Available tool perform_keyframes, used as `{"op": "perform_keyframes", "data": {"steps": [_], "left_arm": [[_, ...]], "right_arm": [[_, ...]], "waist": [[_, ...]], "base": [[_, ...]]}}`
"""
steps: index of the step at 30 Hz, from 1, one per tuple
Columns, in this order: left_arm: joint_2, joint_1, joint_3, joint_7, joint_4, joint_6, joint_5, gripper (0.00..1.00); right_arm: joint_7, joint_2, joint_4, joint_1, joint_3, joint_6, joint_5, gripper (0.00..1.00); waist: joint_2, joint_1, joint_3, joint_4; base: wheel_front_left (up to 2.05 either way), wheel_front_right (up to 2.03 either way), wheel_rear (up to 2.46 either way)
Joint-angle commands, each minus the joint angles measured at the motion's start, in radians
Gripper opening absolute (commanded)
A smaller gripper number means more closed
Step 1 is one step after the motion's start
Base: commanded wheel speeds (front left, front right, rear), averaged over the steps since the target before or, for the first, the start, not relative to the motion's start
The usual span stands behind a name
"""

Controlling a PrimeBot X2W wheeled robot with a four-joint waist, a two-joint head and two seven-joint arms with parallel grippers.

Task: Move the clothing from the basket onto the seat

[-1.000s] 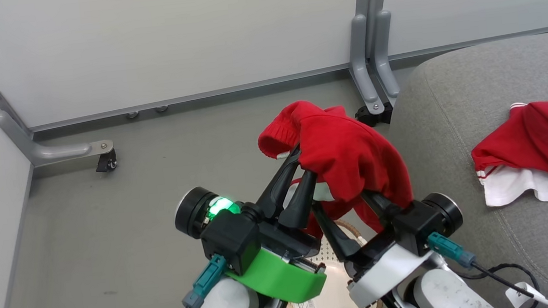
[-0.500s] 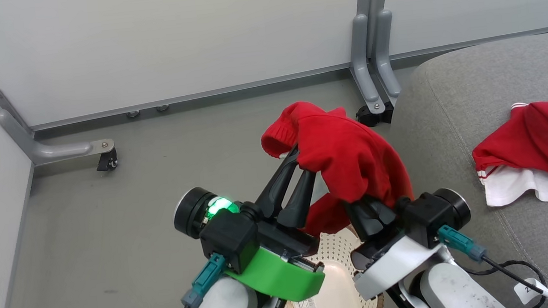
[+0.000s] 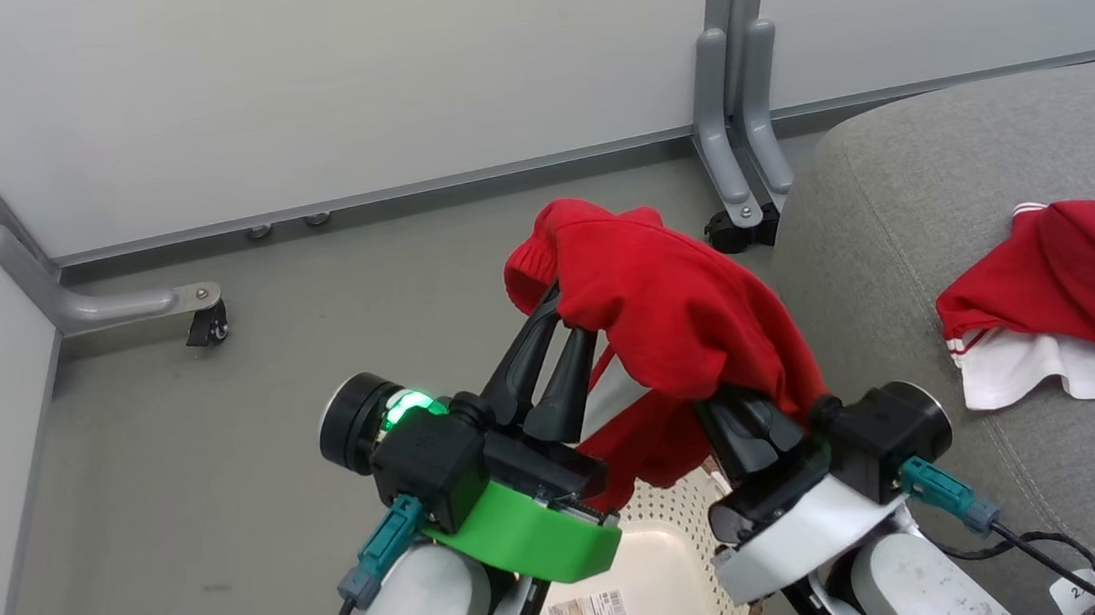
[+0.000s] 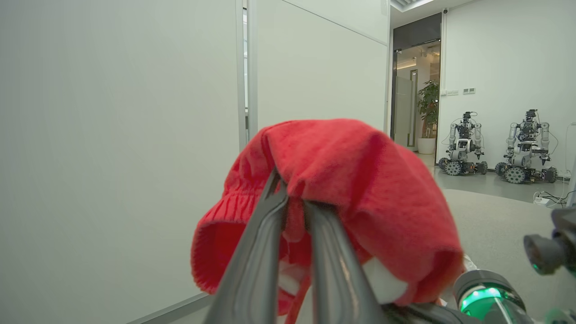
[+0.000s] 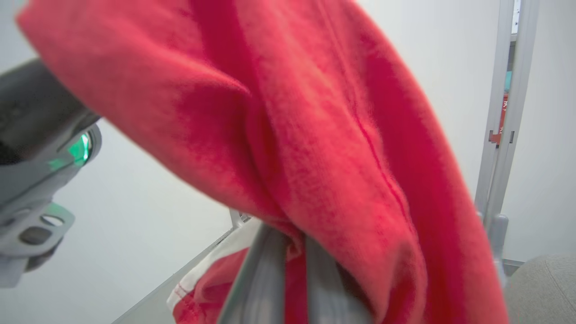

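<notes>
Garment status first: the red garment [image 3: 680, 325] is up in the air, draped over both tools, with its lower tail hanging down toward the basket [image 3: 673, 516] right underneath. The left tool [image 3: 560, 331] has its fingers pinched together on a fold near the ribbed cuff, and the left wrist view shows cloth squeezed between them. The right tool [image 3: 736, 410] is closed on the other end. Its fingertips are buried in fabric, but the right wrist view shows the two fingers nearly together with red cloth between. The second garment [image 3: 1078, 282] is already lying on the seat [image 3: 898, 193], off to the robot's right.

So I'd say this is the handover step, left tool to right. Tips imo: get that dangling tail clear of the basket rim before swinging right, or it may snag and drag the basket across the floor [image 3: 221, 459]. Open the left tool before the right one carries on, so the cloth doesn't get stretched or yanked out of one grip. Aim for bare cushion near the other piece, lower until the fabric rests, then let go.
</notes>
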State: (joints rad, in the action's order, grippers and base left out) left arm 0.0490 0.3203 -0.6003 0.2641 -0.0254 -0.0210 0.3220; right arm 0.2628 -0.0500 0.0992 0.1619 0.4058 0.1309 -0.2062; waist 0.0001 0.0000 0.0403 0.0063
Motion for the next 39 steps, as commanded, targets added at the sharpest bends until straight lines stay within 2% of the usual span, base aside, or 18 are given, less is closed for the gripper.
{"op": "perform_keyframes", "data": {"steps": [1, 14, 23, 28, 29, 30, 31, 39], "left_arm": [[0.003, -0.011, 0.009, 0.000, -0.003, 0.000, -0.004, 0.00], [0.003, -0.027, 0.062, 0.000, -0.021, -0.012, -0.018, 0.00], [0.003, -0.061, 0.041, 0.000, -0.025, -0.026, -0.025, 0.00], [0.003, -0.086, 0.034, 0.000, -0.041, -0.048, -0.029, 0.00], [0.003, -0.090, 0.035, 0.000, -0.046, -0.051, -0.032, 0.19], [0.003, -0.095, 0.037, 0.000, -0.054, -0.056, -0.036, 0.72], [0.003, -0.101, 0.038, 0.000, -0.064, -0.059, -0.040, 0.99], [0.003, -0.139, 0.055, 0.000, -0.103, -0.090, -0.069, 1.00]], "right_arm": [[0.003, -0.001, -0.014, -0.011, -0.006, 0.000, -0.007, 0.00], [0.003, -0.001, -0.090, -0.019, -0.086, 0.000, 0.004, 0.00], [0.003, -0.001, -0.145, -0.014, -0.121, 0.000, 0.006, 0.00], [0.003, -0.001, -0.159, -0.020, -0.124, 0.000, 0.012, 0.00], [0.003, -0.001, -0.161, -0.021, -0.124, 0.000, 0.014, 0.00], [0.003, -0.001, -0.164, -0.023, -0.125, 0.000, 0.016, 0.00], [0.003, -0.001, -0.166, -0.025, -0.126, 0.000, 0.017, 0.00], [0.003, -0.001, -0.177, -0.035, -0.133, 0.000, 0.046, 0.00]], "waist": [[-0.0001, 0.0000, 0.000, -0.003], [-0.0001, 0.0000, 0.001, -0.007], [-0.0001, 0.0000, 0.004, -0.001], [-0.0001, 0.0000, 0.006, 0.002], [-0.0001, 0.0000, 0.006, 0.003], [-0.0001, 0.0000, 0.006, 0.004], [-0.0001, 0.0000, 0.007, 0.004], [-0.0001, 0.0000, 0.010, 0.012]], "base": [[0.00, 0.00, 0.00], [0.00, 0.00, 0.00], [0.00, 0.00, 0.00], [0.00, 0.00, 0.00], [0.00, 0.00, 0.00], [0.00, 0.00, 0.00], [0.00, 0.00, 0.00], [0.00, 0.00, 0.00]]}}
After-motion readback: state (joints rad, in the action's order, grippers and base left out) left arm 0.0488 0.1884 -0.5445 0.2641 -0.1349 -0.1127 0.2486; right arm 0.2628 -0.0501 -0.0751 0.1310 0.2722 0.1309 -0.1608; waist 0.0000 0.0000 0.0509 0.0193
